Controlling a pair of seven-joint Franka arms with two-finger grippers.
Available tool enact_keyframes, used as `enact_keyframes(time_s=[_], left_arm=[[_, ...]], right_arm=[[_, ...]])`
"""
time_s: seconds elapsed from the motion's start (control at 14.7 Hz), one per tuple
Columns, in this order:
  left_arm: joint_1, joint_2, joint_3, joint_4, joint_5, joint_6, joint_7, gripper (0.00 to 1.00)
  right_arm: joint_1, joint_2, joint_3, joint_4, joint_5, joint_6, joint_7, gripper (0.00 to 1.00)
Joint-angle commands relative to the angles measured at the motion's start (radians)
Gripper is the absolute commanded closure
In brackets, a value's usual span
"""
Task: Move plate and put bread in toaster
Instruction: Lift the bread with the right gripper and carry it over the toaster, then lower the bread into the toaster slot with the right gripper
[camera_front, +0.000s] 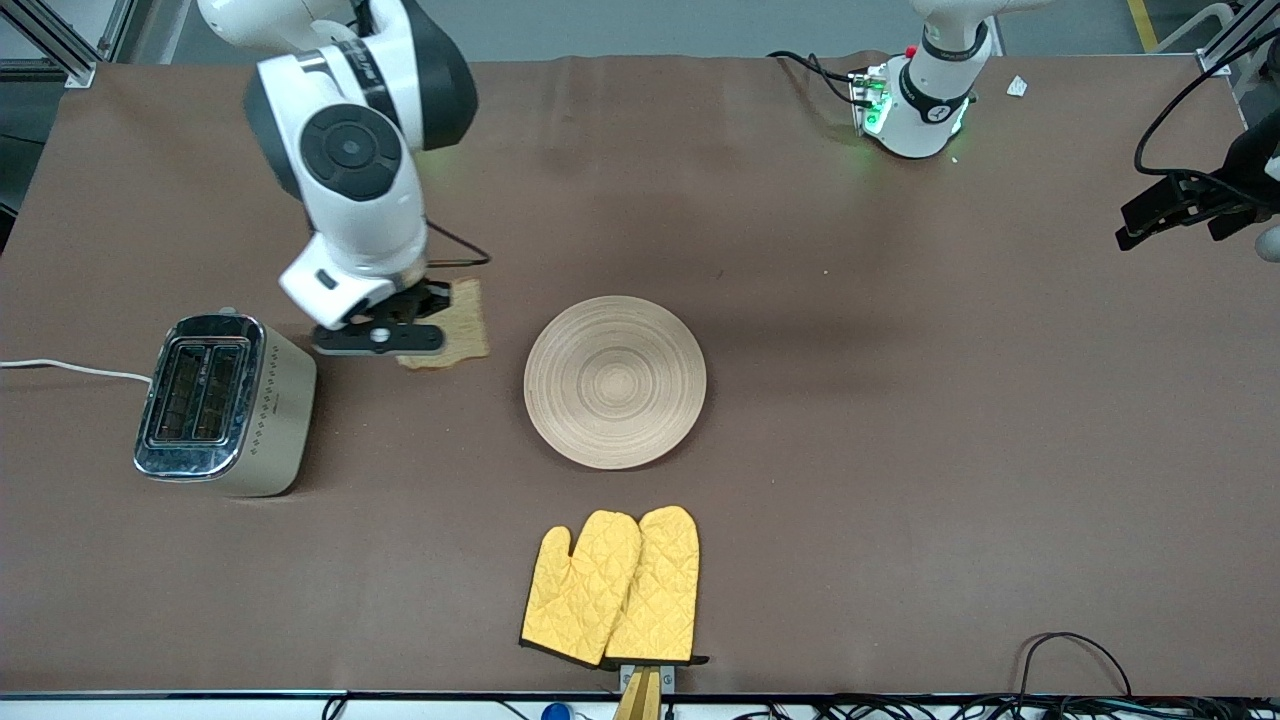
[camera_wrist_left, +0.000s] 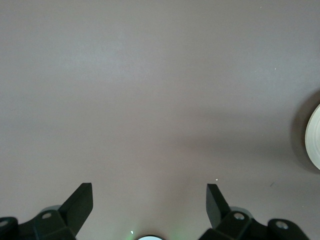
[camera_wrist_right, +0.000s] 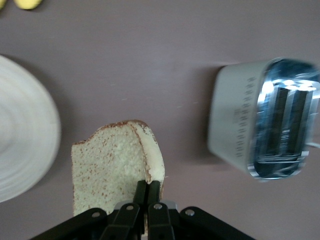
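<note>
Currently we hold the bread (camera_wrist_right: 112, 167) in the right gripper (camera_wrist_right: 146, 192), whose fingers are clenched on the slice at one edge. In the right wrist view the slice runs out from the fingertips with its rounded crust end away from them, and we see its broad face, so it appears to hang tilted rather than edge-down. The right gripper (camera_front: 405, 318) hangs over bare table between the toaster (camera_front: 225, 405) and the plate (camera_front: 615, 381).

The relation that governs the coming move is this: the toaster lies to one side of the fingers, toward the right arm's end of the table, well apart from the slice and not under it. Its two slots run lengthwise along the chrome top (camera_wrist_right: 285, 132). We judge that the slice must be carried sideways over the toaster, then brought so that its thin edge lines up with a slot's long axis before lowering. The right arm is far nearer to the toaster than the left.

The plate lies empty on the table on the opposite flank of the fingers from the toaster, with yellow oven mitts (camera_front: 612, 588) nearer the front camera.

The left gripper (camera_wrist_left: 150, 200) waits with fingers released over bare table at the left arm's end; only the plate's rim (camera_wrist_left: 313, 137) shows in its view.
</note>
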Motion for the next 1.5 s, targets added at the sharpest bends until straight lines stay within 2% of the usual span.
enact_keyframes(time_s=[0.0, 0.27, 0.48, 0.61, 0.68, 0.89, 1.02, 1.29, 1.43], left_arm=[[0.000, 0.010, 0.003, 0.022, 0.005, -0.022, 0.005, 0.00], [-0.006, 0.019, 0.002, 0.021, 0.005, -0.021, 0.000, 0.00], [-0.010, 0.025, -0.001, 0.024, 0.007, -0.021, -0.001, 0.00], [-0.011, 0.027, -0.001, 0.025, 0.008, -0.021, -0.001, 0.00], [-0.013, 0.028, -0.001, 0.025, 0.008, -0.021, -0.001, 0.00], [-0.014, 0.037, -0.001, 0.025, 0.007, -0.021, -0.003, 0.00], [-0.016, 0.039, -0.003, 0.025, 0.007, -0.019, -0.003, 0.00], [-0.017, 0.039, -0.003, 0.025, 0.005, -0.018, -0.003, 0.00], [-0.014, 0.039, -0.003, 0.025, 0.005, -0.018, -0.003, 0.00]], right_arm=[[-0.033, -0.030, 0.003, -0.017, -0.156, -0.019, -0.119, 1.00], [-0.064, -0.062, 0.003, -0.039, -0.383, -0.042, -0.258, 1.00], [-0.064, -0.126, 0.004, -0.157, -0.562, -0.030, -0.259, 1.00], [-0.073, -0.196, 0.003, -0.285, -0.691, 0.038, -0.254, 1.00], [-0.099, -0.212, 0.003, -0.327, -0.727, 0.078, -0.251, 1.00], [-0.176, -0.212, 0.003, -0.379, -0.761, 0.169, -0.240, 1.00], [-0.222, -0.215, 0.003, -0.434, -0.825, 0.247, -0.182, 1.00], [-0.260, -0.205, 0.003, -0.447, -0.863, 0.316, -0.164, 1.00], [-0.265, -0.186, 0.004, -0.461, -0.905, 0.324, -0.086, 1.00]])
